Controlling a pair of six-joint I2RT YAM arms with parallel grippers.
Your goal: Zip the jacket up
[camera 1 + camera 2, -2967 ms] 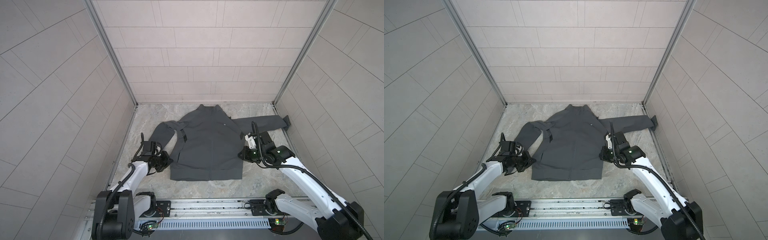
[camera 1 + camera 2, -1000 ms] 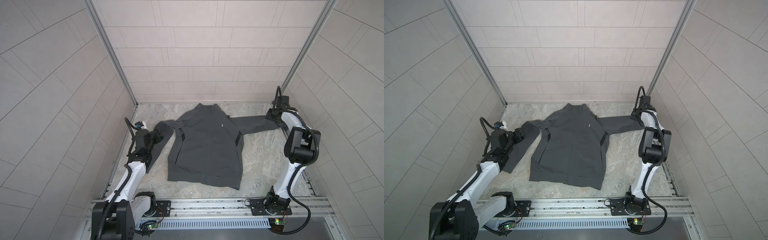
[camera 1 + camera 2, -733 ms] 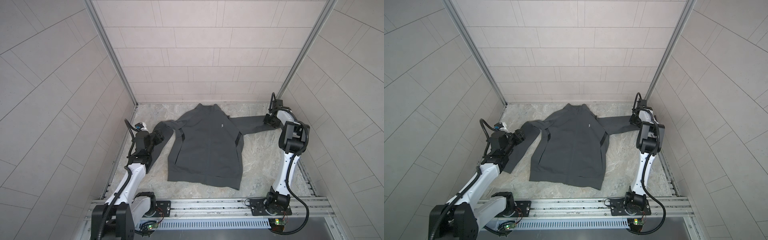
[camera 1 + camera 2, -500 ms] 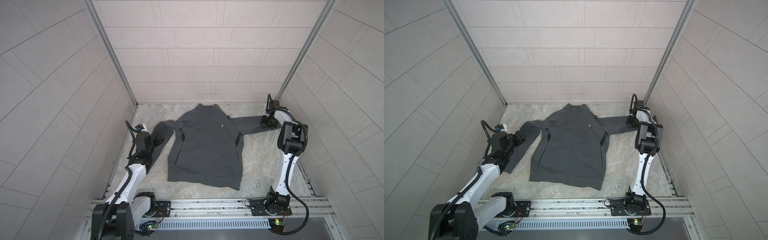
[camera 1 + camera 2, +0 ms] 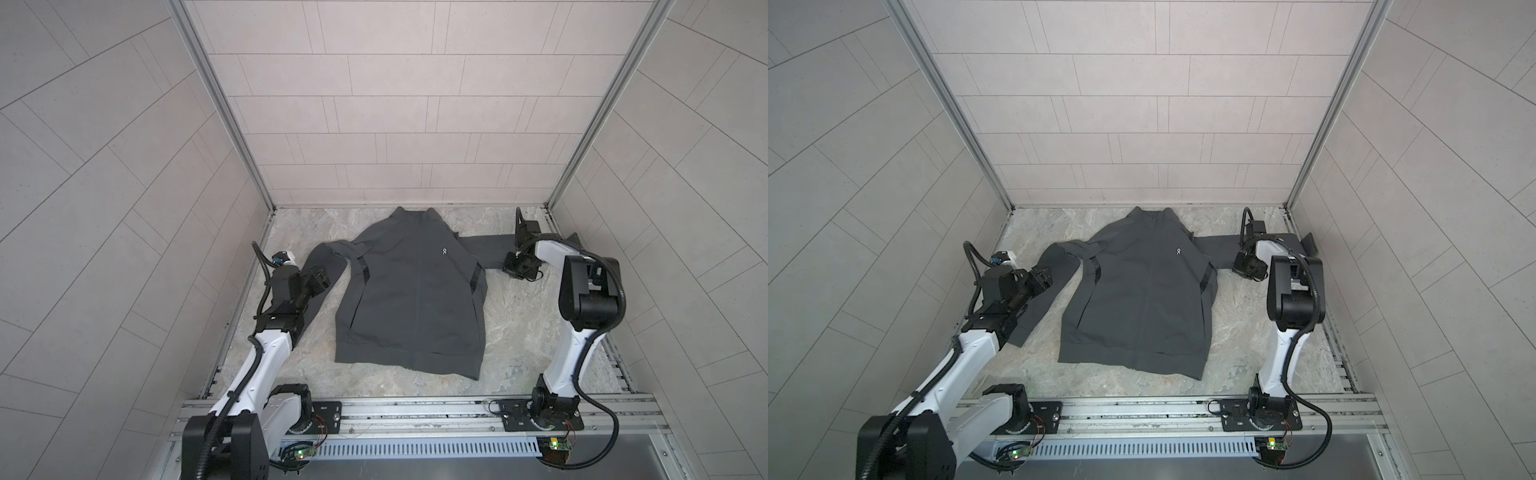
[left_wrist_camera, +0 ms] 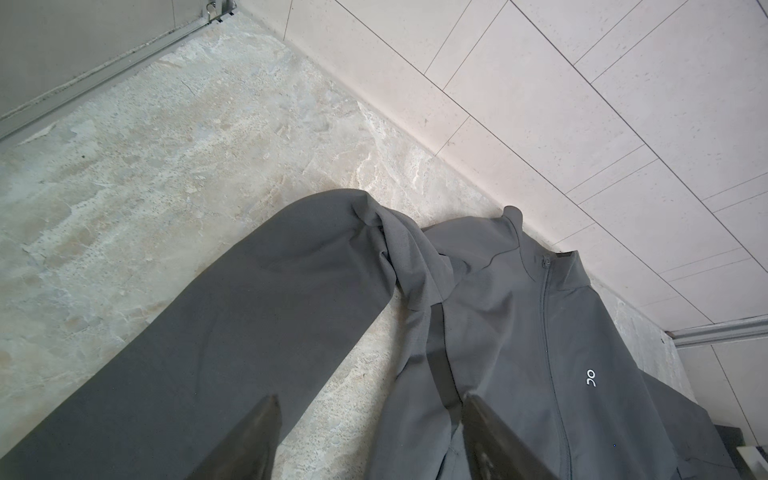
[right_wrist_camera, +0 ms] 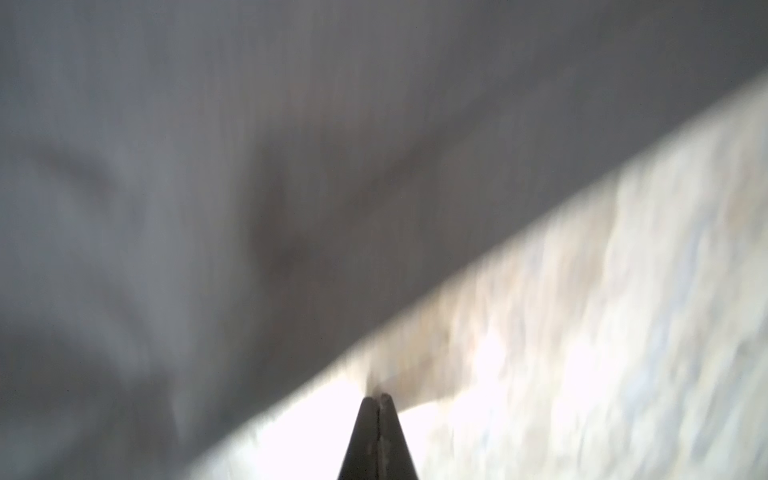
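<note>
The jacket (image 5: 415, 291) is laid collar-far between both arms; the left tool (image 6: 370, 401) is held open over one sleeve (image 6: 249, 311), the right tool (image 7: 377, 399) closed beside the other.

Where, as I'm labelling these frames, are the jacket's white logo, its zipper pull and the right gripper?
white logo (image 5: 444, 251): in a top view, centre of the small mark on the chest.
zipper pull (image 6: 545, 262): left wrist view, the tab on the collar.
right gripper (image 7: 377, 398): right wrist view, where its shut fingertips meet.
</note>
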